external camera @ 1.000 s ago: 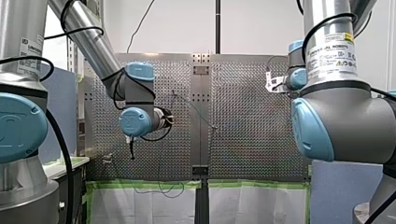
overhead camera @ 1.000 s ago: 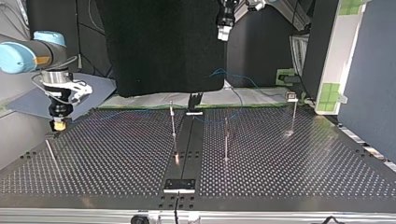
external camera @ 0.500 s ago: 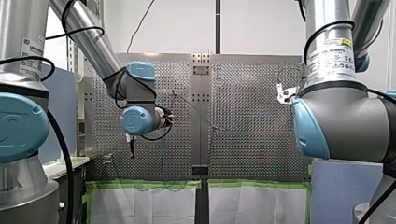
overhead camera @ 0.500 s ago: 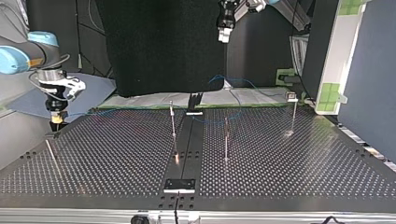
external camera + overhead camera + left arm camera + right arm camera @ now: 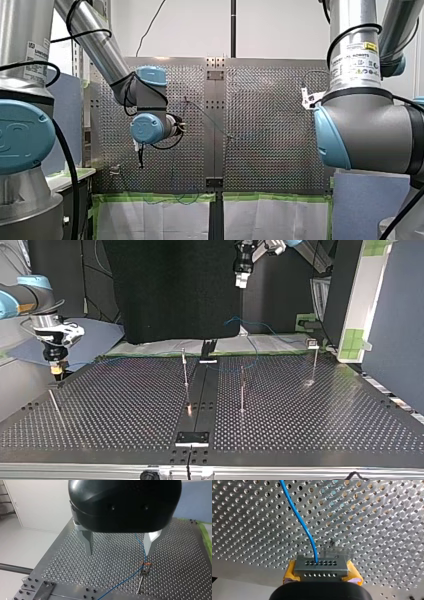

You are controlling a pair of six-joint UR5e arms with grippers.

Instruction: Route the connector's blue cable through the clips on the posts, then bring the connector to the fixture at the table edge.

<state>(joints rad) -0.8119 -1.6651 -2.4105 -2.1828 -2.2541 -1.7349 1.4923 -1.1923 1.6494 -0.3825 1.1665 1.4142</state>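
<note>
My right pincer (image 5: 321,577) is clamping the connector (image 5: 321,566), its yellow pads (image 5: 289,573) showing plainly on both sides; the blue cable (image 5: 299,522) is running out of view. My left pincer (image 5: 119,553) is hanging apart over the bench (image 5: 112,565).

connector (image 5: 321,566): grey metal block, two rows of small holes, pinched between the yellow pads (image 5: 289,573) of my right end effector (image 5: 321,573), low over the perforated bench (image 5: 374,517), at the top view's far left; blue cable (image 5: 299,520) exits its upper hole row, arcs away over the bench; in the left wrist view it runs slack to a clip (image 5: 146,564) atop a thin post (image 5: 140,586), then trails on across the bench; seated in the clip or not, cannot tell
</note>
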